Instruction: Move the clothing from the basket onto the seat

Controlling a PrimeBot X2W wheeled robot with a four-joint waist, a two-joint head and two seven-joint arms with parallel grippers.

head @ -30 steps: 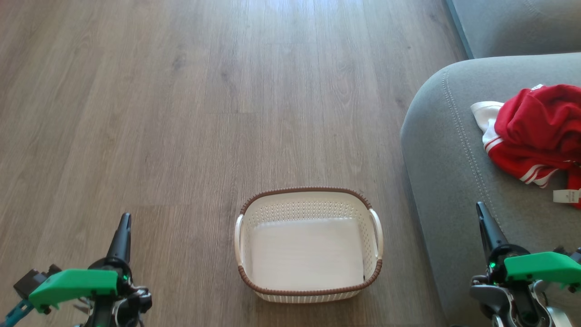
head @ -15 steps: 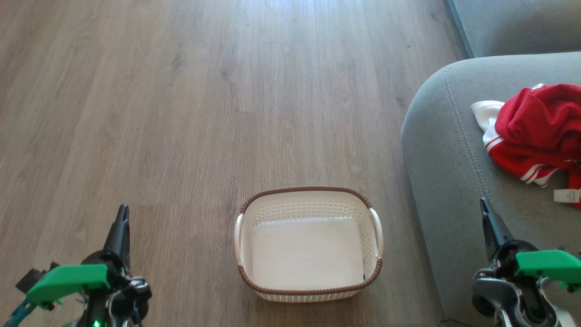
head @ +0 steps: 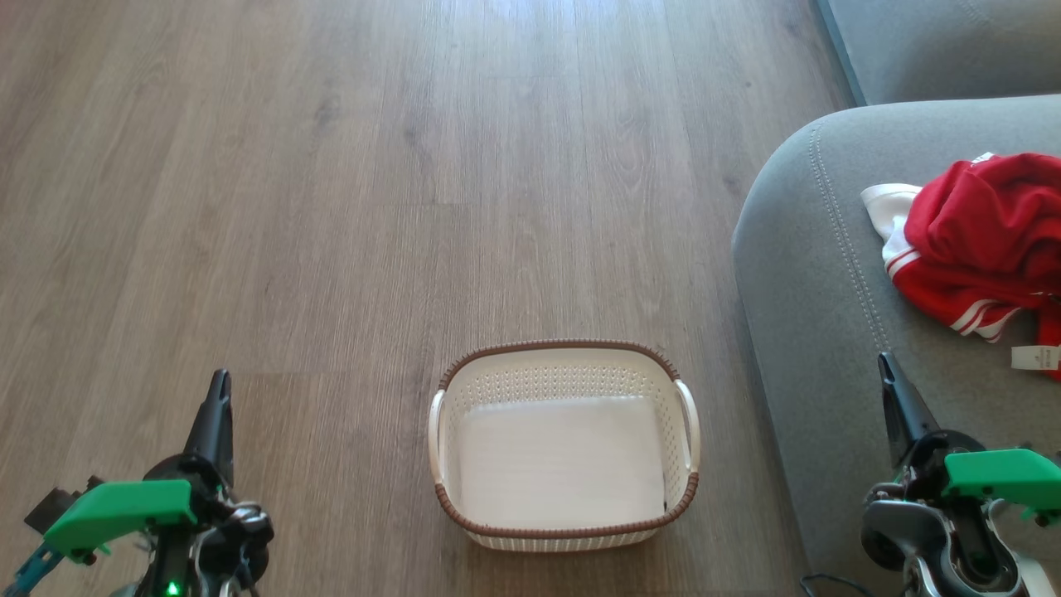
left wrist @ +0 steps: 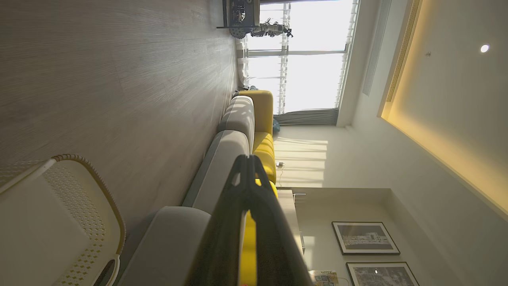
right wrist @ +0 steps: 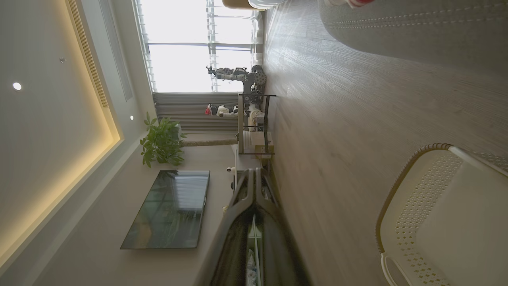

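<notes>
The white perforated basket (head: 564,445) with a brown rim stands on the wooden floor in the head view, nothing inside it. Red clothing (head: 982,240) with white stripes lies bunched on the grey seat (head: 821,274) at the right. My left gripper (head: 219,390) is at the lower left, left of the basket, shut and holding nothing. My right gripper (head: 887,369) is at the lower right over the seat's front edge, below the clothing, shut and holding nothing. The basket (left wrist: 59,222) sits at the lower left of the left wrist view and the basket (right wrist: 440,218) at the lower right of the right wrist view.
A second grey cushion (head: 937,46) fills the top right corner of the head view. Bare wooden floor (head: 373,182) stretches ahead and to the left. A white label (head: 1034,357) sticks out from the clothing.
Both grippers have shifted a little toward the top of the head view. The basket and clothing have not moved.
</notes>
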